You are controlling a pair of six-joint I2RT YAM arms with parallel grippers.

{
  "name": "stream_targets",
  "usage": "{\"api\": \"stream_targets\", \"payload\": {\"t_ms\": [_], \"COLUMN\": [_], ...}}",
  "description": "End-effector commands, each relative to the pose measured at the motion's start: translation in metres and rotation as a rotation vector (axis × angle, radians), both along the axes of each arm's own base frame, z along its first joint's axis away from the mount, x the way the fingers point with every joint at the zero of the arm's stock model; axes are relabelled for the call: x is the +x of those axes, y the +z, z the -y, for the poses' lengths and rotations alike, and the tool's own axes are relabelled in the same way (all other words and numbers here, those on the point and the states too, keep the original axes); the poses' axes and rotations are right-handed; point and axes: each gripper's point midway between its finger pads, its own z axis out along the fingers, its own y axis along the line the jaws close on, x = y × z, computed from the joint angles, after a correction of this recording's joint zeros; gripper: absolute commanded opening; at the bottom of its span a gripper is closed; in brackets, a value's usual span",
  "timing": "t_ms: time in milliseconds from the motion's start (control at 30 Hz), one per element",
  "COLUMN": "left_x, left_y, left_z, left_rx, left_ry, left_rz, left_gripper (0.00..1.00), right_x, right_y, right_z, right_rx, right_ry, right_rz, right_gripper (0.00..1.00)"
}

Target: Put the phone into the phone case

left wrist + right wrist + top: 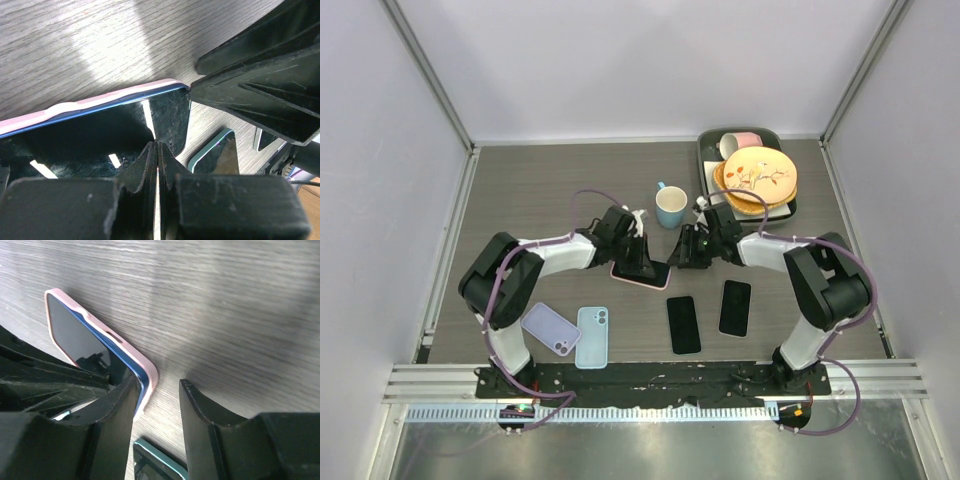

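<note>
- The table (540,200) is flat, matte, grey wood-grain board. The work sits near its middle, between the two grippers.
- The phone (70,330) lies flat with its screen up, inside the pink case (65,108). Its long axis seems to run roughly across the table from one gripper towards the other, though much of it is hidden from above. It has glossy black glass and a thin blue edge, and the case's soft-looking rim has a raised button bump.
- The left gripper (157,152) is right on top of the phone and is the nearer one. Its jaws are closed flat against each other, with the tips down on the glass.
- The right gripper (157,382) stands at the phone's end corner. Its jaws are partway apart and hold nothing. The rounded case corner lies by the inner face of one finger, with bare table across the rest of the gap.
- At that corner a blue sliver shows beside the pink lip, so I judge this edge not fully seated. A downward press there looks like the next need.
</note>
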Motion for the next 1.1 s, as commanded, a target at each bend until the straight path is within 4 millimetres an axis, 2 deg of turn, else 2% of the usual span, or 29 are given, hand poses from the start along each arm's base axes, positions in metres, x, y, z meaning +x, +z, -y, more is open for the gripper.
{"api": "stream_targets", "payload": {"t_ms": [0, 133, 233, 333, 600, 800, 933, 1067], "left_x": [-0.017, -0.016, -0.014, -0.008, -0.001, -0.01, -0.022, -0.029], "left_y": [-0.046, -0.048, -0.048, -0.05, -0.062, -0.079, -0.092, -0.104], "left_z": [-0.04, -0.04, -0.039, -0.042, -0.05, -0.06, -0.057, -0.059], "left_rx": [0.179, 0.18, 0.186, 0.224, 0.323, 0.388, 0.42, 0.434], "left_ry": [0.042, 0.044, 0.044, 0.053, 0.059, 0.052, 0.022, 0.03], "left_rz": [-0.081, -0.085, -0.085, -0.083, -0.112, -0.155, -0.18, -0.216], "left_gripper": [0.06, 0.05, 0.05, 0.05, 0.05, 0.04, 0.03, 0.03], "right_x": [-0.008, -0.011, -0.01, -0.018, -0.047, -0.064, -0.074, -0.084], "right_y": [-0.018, -0.028, -0.034, -0.045, -0.07, -0.084, -0.091, -0.099], "right_z": [-0.013, -0.011, -0.009, 0.006, 0.034, 0.033, 0.029, 0.03], "right_rx": [0.056, 0.039, 0.011, -0.09, -0.321, -0.376, -0.389, -0.451], "right_ry": [0.037, 0.034, 0.04, 0.032, 0.074, 0.111, 0.13, 0.154], "right_rz": [-0.062, -0.087, -0.097, -0.137, -0.216, -0.249, -0.271, -0.277], "right_gripper": [0.45, 0.43, 0.37, 0.34, 0.33, 0.29, 0.21, 0.19]}}
